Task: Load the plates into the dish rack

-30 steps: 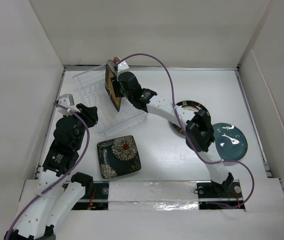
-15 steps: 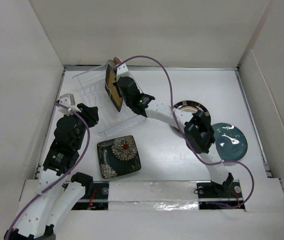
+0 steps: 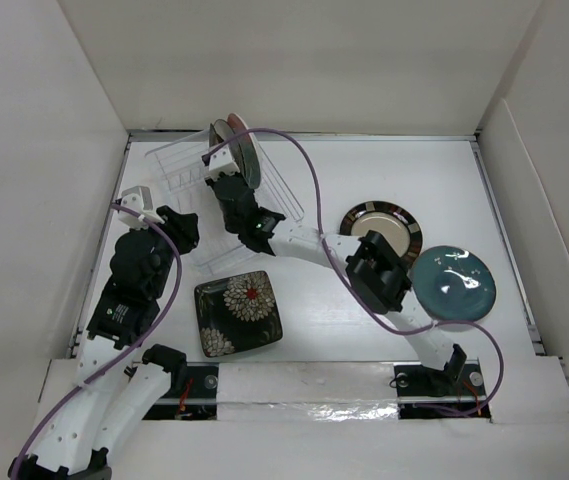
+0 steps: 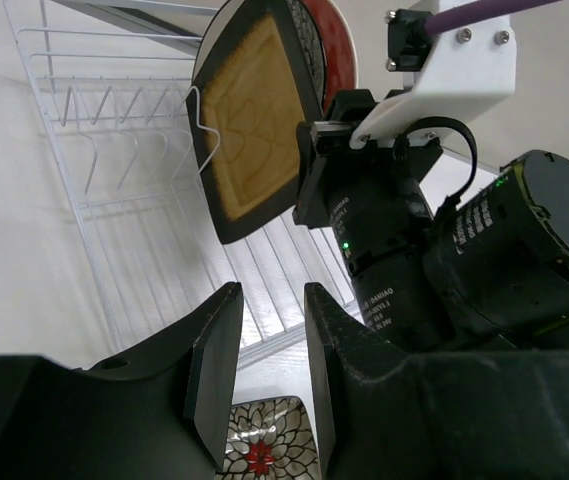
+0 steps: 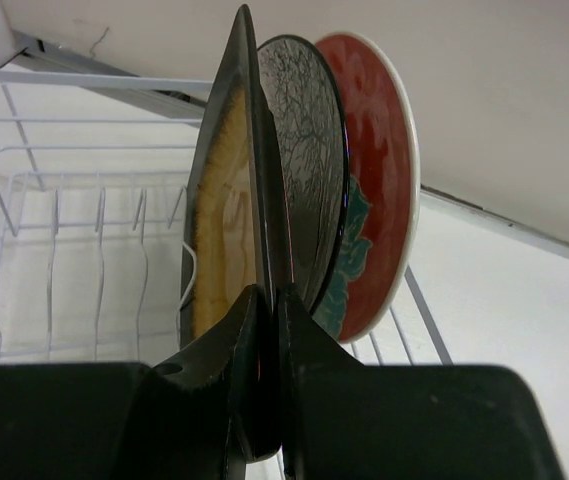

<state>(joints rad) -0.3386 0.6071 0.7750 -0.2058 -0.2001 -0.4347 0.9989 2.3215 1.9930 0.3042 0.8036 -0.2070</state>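
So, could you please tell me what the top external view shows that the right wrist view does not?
Only top external: the floral square plate, the striped-rim plate and the plain teal plate, all lying flat. Only right wrist: the right pincer shut on the edge of the amber-centred square plate, with the branch-patterned plate and the teal-red plate standing close behind it. Both: the dish rack holding upright plates.

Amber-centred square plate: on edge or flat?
On edge: amber-centred plate stands in the dish rack beside two round plates, right gripper clamping its rim.
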